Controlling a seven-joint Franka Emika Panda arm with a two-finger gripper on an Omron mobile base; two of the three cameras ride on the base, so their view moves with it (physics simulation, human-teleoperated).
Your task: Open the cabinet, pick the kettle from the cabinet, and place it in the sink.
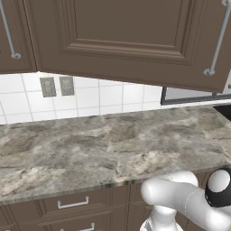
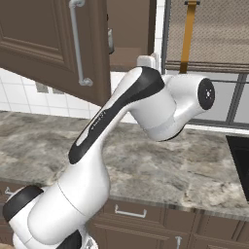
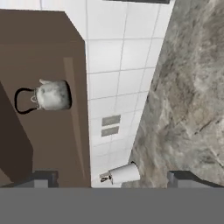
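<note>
Dark brown cabinet point(image 1: 131, 40) stands open, grey-white kettle point(image 3: 52, 95) with black handle inside.

cabinet point(image 3: 48, 52) interior open around kettle point(image 3: 51, 95), swung door point(image 1: 131, 40) overhanging bare counter point(image 1: 90, 149)

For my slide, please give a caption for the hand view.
Open tool faces the kettle inside the opened cabinet, beside tiled wall.

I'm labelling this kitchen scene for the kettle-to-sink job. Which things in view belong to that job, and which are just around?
Belongs to the job:
- cabinet, door swung open
- kettle, inside the cabinet
- sink, black edge at the right
- gripper, open, holding nothing

Just around:
- stone counter
- wall sockets
- drawers below the counter
- window
</note>
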